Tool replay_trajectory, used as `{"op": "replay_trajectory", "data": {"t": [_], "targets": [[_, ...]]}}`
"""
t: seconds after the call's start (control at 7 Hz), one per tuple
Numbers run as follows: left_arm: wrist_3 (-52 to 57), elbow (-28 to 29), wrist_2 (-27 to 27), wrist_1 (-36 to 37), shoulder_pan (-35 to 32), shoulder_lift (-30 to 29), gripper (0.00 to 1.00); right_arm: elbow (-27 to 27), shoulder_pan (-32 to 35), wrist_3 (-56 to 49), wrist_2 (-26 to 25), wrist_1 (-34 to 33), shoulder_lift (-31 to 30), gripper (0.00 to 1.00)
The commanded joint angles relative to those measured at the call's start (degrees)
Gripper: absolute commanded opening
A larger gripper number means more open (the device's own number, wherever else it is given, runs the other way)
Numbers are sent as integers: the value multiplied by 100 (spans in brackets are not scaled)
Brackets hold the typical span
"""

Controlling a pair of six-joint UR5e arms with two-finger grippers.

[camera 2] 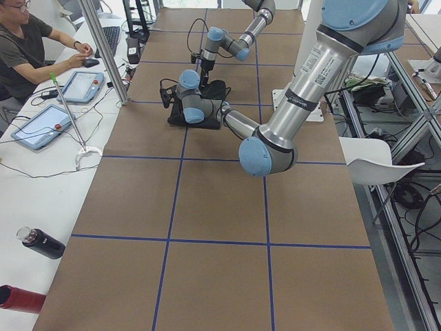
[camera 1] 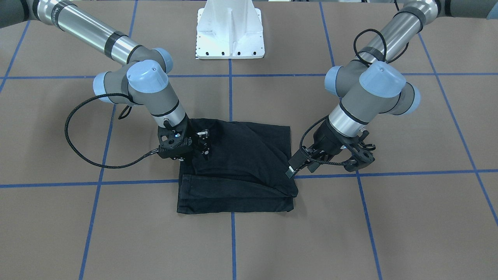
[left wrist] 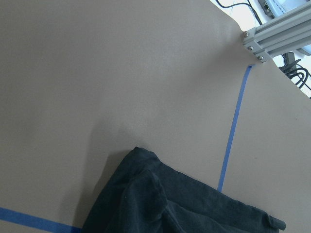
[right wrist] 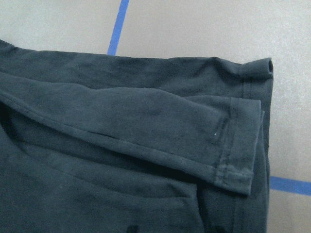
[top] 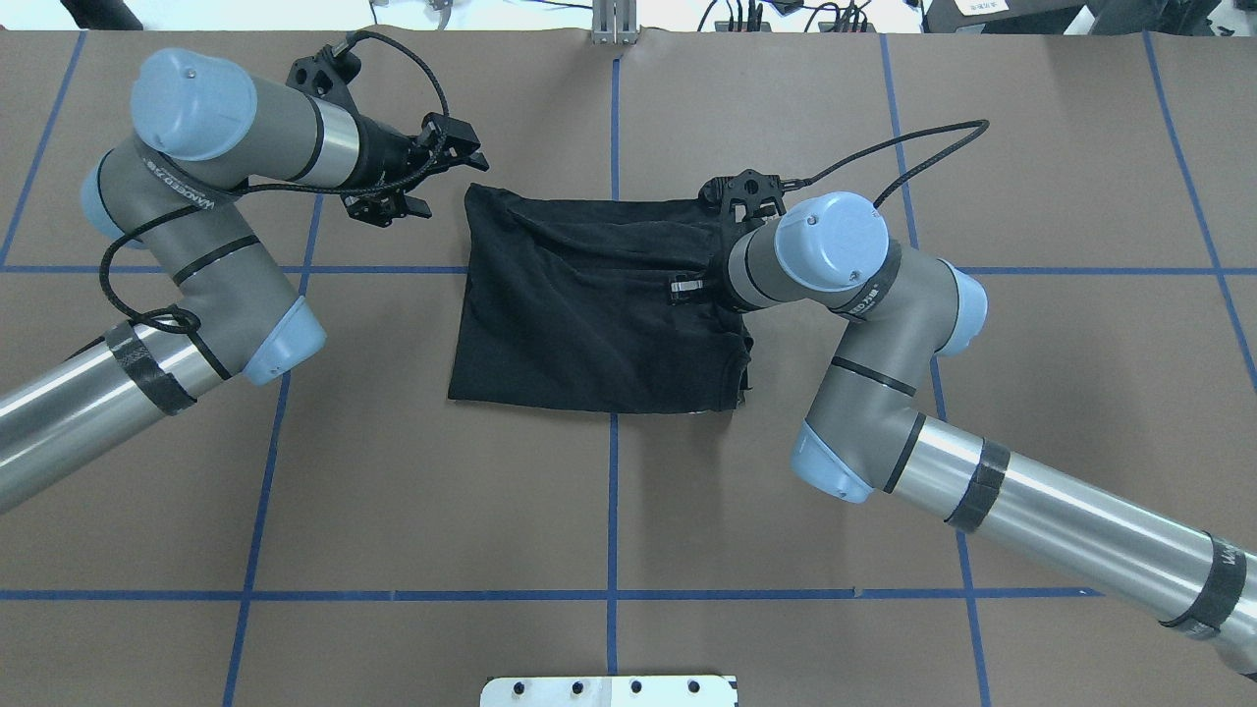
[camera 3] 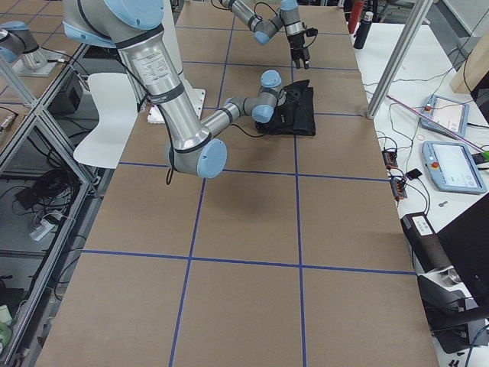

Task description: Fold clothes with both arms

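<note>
1. Step in hand: the black T-shirt [camera 1: 241, 155] is being logged near the middle of the table [camera 1: 389, 233]. It is already doubled into a compact rectangle, with only plain black showing. A late fold is being judged as under way, since the top layer is being crossed by a diagonal ridge and loose wrinkles and is not lying flat.
2. Right gripper [camera 1: 206, 144]: it is being held low over the shirt's robot-right part. Its fingers appear parted, and no cloth is being seen pinched between them, though black on black is making this uncertain. In its wrist view a hemmed sleeve [right wrist: 233, 141] is being shown lying flat on the layers beneath.
3. Left gripper [camera 1: 300, 168]: it is being held off the cloth, just beside the shirt's far robot-left corner, fingers spread and nothing being carried. Whether a fingertip is touching the hem cannot be told. In its wrist view that corner [left wrist: 146, 194] is being shown low in the picture, with bare table beyond.
4. Next move, as judged: the right pincer alone is being called on to close on the cloth, the left one staying open. A brief adjustment by the right pincer alone is being required so that the edges meet.
5. Risk noted: several layers are being stacked at each corner, so a shallow pinch is being expected to lift only the top one.
</note>
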Motion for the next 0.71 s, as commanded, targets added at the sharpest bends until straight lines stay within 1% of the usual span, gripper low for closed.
{"op": "replay_trajectory", "data": {"t": [0.0,0.14,0.57], "targets": [[7,1,0,-43,0,56,100,-269,-2,3,-27,-10,223,58],[7,1,0,-43,0,56,100,-322,-2,-5,-141,-2,233,58],[-2,-8,0,-35,0,56,100,-314,6,-49,-133,33,180,58]]}}
